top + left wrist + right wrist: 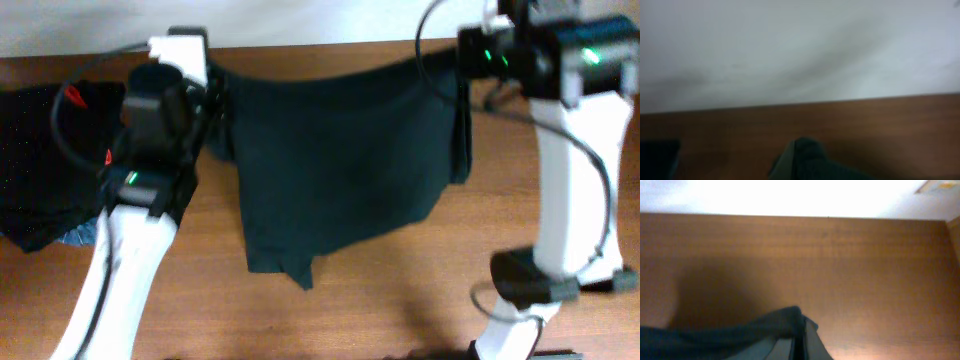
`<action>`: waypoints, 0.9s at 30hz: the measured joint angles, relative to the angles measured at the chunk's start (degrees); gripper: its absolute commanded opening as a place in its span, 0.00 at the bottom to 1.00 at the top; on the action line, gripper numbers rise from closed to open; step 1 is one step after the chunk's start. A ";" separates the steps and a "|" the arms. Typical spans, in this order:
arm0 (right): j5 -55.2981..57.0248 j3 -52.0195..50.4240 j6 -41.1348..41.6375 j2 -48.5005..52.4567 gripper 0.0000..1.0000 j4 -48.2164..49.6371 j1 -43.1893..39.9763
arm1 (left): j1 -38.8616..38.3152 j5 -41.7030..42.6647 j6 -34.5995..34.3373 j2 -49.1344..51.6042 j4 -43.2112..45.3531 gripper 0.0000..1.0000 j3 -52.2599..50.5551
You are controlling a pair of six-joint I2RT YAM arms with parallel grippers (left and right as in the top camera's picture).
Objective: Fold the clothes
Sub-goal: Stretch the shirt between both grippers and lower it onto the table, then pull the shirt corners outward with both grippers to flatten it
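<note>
Wood desk (pixel 400 300). Shirt (pixel 340 160) upper centre, long axis left-right, stretched between left tool (pixel 213 100) and right tool (pixel 462 70), both pinched on its top corners; body drapes toward frame bottom. Clothes pile (pixel 35 170) far left.

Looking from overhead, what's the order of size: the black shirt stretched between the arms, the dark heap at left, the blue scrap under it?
1. the black shirt, probably lifted nearer the camera
2. the dark heap, partly hidden by the left arm
3. the blue scrap, only an edge showing
</note>
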 measured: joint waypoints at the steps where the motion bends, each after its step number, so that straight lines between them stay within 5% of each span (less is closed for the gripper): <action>1: -0.68 -0.02 -0.87 2.56 0.04 2.97 -0.92 | 0.42 -0.04 0.66 2.75 2.47 0.00 0.00; 4: -5.11 -0.85 -2.99 11.39 0.05 13.35 -4.26 | 3.37 1.53 2.51 14.58 8.96 0.00 3.45; 10: -10.40 2.16 -3.43 11.52 0.05 16.15 -8.39 | 6.91 6.36 5.99 20.59 3.26 0.00 21.46; 13: -11.06 4.24 -3.58 8.33 0.05 8.37 -9.62 | 6.54 9.29 7.52 18.80 -7.63 0.00 28.30; 18: -11.02 1.75 -4.28 6.67 0.05 -10.71 -9.92 | 5.05 14.71 8.50 18.14 -40.35 0.00 29.49; 21: -10.80 -4.33 -4.92 7.06 0.05 -12.41 -9.97 | 3.41 15.30 8.52 20.87 -56.04 0.00 29.14; 27: -10.45 -22.95 -5.99 7.91 0.04 -11.41 -10.12 | 2.54 15.50 8.55 26.27 -68.76 0.00 26.93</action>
